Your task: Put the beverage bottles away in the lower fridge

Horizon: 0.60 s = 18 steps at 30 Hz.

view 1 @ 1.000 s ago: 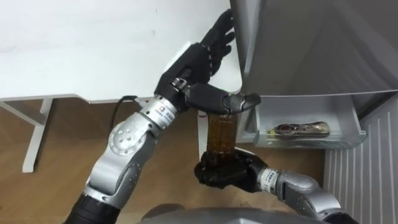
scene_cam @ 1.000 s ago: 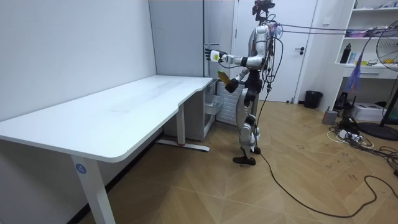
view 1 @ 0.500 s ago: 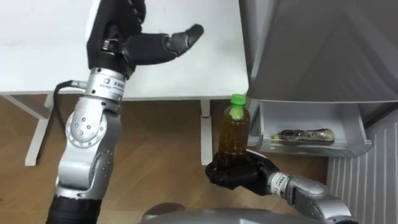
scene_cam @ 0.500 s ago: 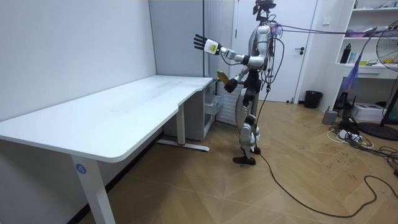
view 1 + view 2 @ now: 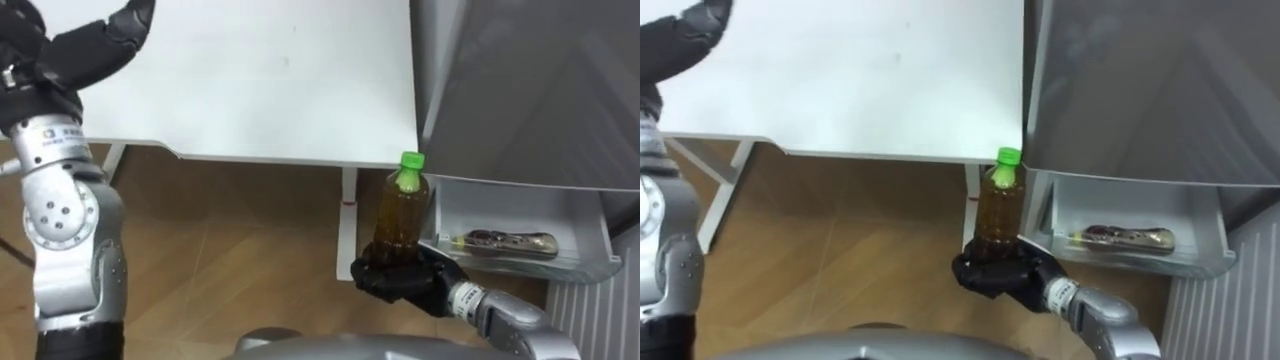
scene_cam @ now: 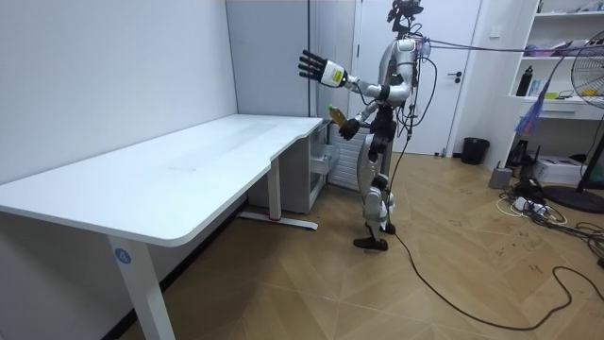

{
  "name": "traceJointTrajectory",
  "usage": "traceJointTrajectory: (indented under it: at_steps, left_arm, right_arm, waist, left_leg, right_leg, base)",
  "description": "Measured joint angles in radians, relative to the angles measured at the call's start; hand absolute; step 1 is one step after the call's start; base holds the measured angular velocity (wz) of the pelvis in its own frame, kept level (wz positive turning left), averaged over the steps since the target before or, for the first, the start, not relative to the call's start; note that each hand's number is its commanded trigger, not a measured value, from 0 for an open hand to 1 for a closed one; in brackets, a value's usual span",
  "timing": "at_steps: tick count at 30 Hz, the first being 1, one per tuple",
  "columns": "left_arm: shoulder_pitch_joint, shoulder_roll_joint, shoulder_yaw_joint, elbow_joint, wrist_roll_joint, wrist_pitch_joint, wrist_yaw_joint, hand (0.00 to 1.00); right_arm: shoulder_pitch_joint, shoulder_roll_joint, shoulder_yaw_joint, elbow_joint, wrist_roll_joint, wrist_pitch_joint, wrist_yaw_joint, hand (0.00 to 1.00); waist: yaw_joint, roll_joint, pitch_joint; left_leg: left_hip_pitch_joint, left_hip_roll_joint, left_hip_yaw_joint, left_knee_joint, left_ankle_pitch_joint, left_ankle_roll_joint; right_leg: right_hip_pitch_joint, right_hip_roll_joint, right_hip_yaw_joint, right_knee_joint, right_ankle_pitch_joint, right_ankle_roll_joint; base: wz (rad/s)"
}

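The right hand (image 5: 402, 282) grips the bottle (image 5: 400, 215) by its base, upright just before the fridge shelf (image 5: 520, 260). Nearly full and made of thin plastic, it looks top-heavy held so low; a mid-body hold would likely be steadier. The left hand (image 5: 75, 45) is spread above the worktop (image 5: 270, 80).

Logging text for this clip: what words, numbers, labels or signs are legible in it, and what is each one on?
None reads clearly.
Wrist band below the left hand: dark print, too small to read.
Bottle in the right hand: no legible label.
Packet in the fridge door shelf: print blurred.
Round blue sticker on the table leg: mark too small to read.
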Motion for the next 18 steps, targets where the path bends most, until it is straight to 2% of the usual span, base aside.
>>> traceJointTrajectory:
  at_steps: [2,4,8,10,13,14,16,18]
  left_arm:
    - [0.017,0.002,0.001,0.079,-0.003,0.0,0.013,0.0]
    - [0.028,0.002,0.002,0.187,-0.016,0.015,0.03,0.0]
    - [0.038,0.001,-0.009,0.355,-0.047,0.03,0.034,0.0]
    - [0.065,-0.001,-0.047,0.433,-0.14,0.034,0.046,0.0]
    - [0.075,-0.001,-0.104,0.553,-0.237,0.045,0.049,0.0]
    - [0.075,-0.001,-0.11,0.577,-0.271,0.05,0.049,0.0]
    - [0.085,-0.002,-0.119,0.653,-0.416,0.071,0.046,0.0]
    - [0.098,-0.002,-0.119,0.692,-0.488,0.079,0.044,0.0]
  right_arm:
    - [0.01,0.001,0.0,0.0,0.0,0.0,-0.016,1.0]
    - [0.025,0.0,0.0,0.0,-0.003,0.002,-0.034,1.0]
    - [0.035,-0.008,0.0,0.007,-0.013,0.013,-0.055,1.0]
    - [0.035,-0.007,0.0,0.003,-0.008,0.014,-0.074,1.0]
    - [0.023,-0.006,0.003,0.003,-0.007,0.022,-0.095,1.0]
    - [0.022,-0.006,0.005,0.0,-0.007,0.025,-0.098,1.0]
    - [0.021,-0.003,0.011,-0.017,-0.006,0.04,-0.115,1.0]
    - [0.019,0.001,0.012,-0.021,-0.006,0.05,-0.131,1.0]
  waist:
    - [0.002,-0.003,-0.001]
    - [0.009,-0.007,-0.0056]
    - [0.027,-0.008,-0.0057]
    - [0.025,-0.006,-0.0056]
    - [0.026,-0.005,-0.0055]
    - [0.026,-0.006,-0.0056]
    - [0.026,-0.01,-0.0051]
    - [0.026,-0.013,-0.0049]
  left_leg:
    - [0.0,-0.002,0.003,0.003,0.0,0.0]
    - [-0.001,-0.003,0.001,0.002,0.0,0.0]
    - [0.001,-0.001,0.004,-0.001,0.0,0.0]
    - [-0.003,-0.001,0.004,-0.002,0.0,0.0]
    - [-0.005,0.0,0.002,-0.008,0.0,-0.001]
    - [-0.005,0.0,0.0,-0.01,0.0,-0.001]
    - [-0.001,0.0,-0.001,-0.015,0.0,-0.001]
    - [0.0,0.0,0.0,-0.014,0.0,-0.001]
  right_leg:
    - [0.002,-0.001,-0.005,-0.008,0.0,0.0]
    - [0.004,-0.002,-0.008,-0.013,0.0,0.0]
    - [0.002,-0.002,-0.004,-0.012,0.0,0.0]
    - [0.004,-0.002,-0.008,-0.01,0.0,0.0]
    - [0.002,-0.002,-0.01,-0.008,0.0,0.0]
    - [0.003,-0.001,-0.013,-0.008,0.0,0.0]
    - [0.001,-0.001,-0.016,-0.01,0.0,0.0]
    - [0.003,-0.002,-0.017,-0.01,0.0,0.0]
  base:
    - [0.03]
    - [0.02]
    - [-0.03]
    - [0.0]
    - [0.0]
    - [0.0]
    - [0.0]
    - [0.0]
